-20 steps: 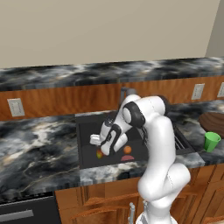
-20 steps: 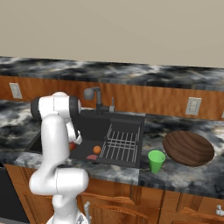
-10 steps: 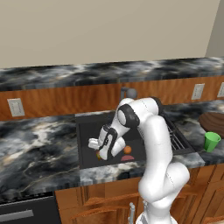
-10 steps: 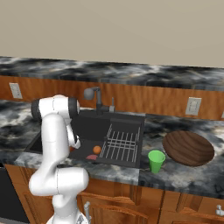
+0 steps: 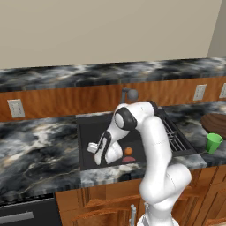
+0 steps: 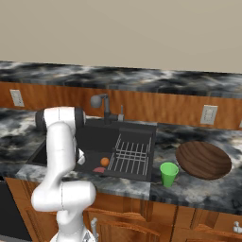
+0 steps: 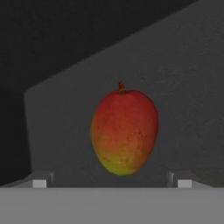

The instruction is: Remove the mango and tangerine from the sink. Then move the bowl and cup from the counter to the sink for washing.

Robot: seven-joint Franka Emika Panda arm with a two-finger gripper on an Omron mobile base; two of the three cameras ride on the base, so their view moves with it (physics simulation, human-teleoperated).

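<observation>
Oval mango (image 7: 124,132), red fading to yellow-green, short brown stem

Dark marble counter (image 6: 203,188) — green cup (image 6: 168,174) and wooden bowl (image 6: 203,159) beside the sink (image 6: 137,168).

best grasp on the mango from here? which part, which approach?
Grip the mango across its narrow middle, coming straight on along the hand view's line. It lies on the sink floor, long axis running stem to tip, centred between the open gripper tips, so they can likely straddle its sides.
</observation>
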